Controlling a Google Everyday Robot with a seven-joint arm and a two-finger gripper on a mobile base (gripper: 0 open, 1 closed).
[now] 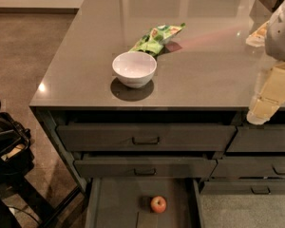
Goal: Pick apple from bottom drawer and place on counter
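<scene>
The apple, small and red-orange, lies on the floor of the open bottom drawer, near its middle. The counter is a glossy grey-brown slab on top of the dark grey cabinet. My gripper, cream-coloured on a white arm, hangs at the right edge of the view, over the counter's front right edge. It is well above and to the right of the apple and holds nothing that I can see.
A white bowl stands on the counter near its front. A green snack bag lies behind it. One finger of my gripper is at the far right. Two closed drawers sit above the open one. Dark equipment stands at the left on the floor.
</scene>
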